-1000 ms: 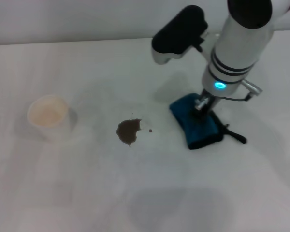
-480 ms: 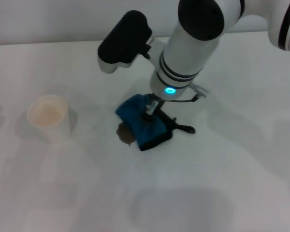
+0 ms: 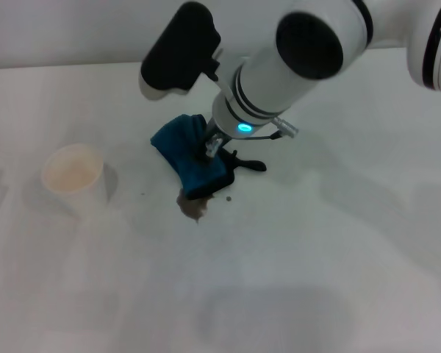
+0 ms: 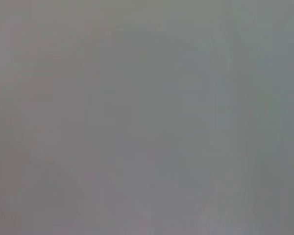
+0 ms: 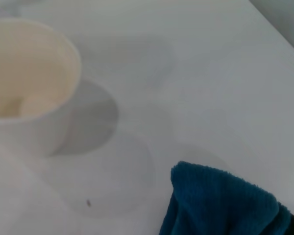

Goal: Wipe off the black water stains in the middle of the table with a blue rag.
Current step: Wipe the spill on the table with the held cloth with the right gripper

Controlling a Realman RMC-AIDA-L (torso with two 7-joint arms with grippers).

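Observation:
The blue rag (image 3: 189, 157) lies on the white table (image 3: 338, 257) near the middle, and my right gripper (image 3: 212, 149) is shut on it from above. The rag's near end covers the far part of the brown stain (image 3: 193, 207); a brown patch still shows just in front of the rag, with a tiny speck (image 3: 229, 197) to its right. The rag's black loop (image 3: 251, 165) trails to the right. In the right wrist view the rag (image 5: 220, 205) fills the lower corner. The left gripper is out of view; the left wrist view shows only plain grey.
A white plastic cup (image 3: 73, 175) stands on the table to the left of the stain, also in the right wrist view (image 5: 27, 88). A small dark speck (image 5: 88, 202) lies on the table between cup and rag. The right arm's body hangs over the table's middle back.
My right gripper has dragged the blue rag leftward from the right of the stain onto it, then a little farther back and left. The stain is now partly covered.

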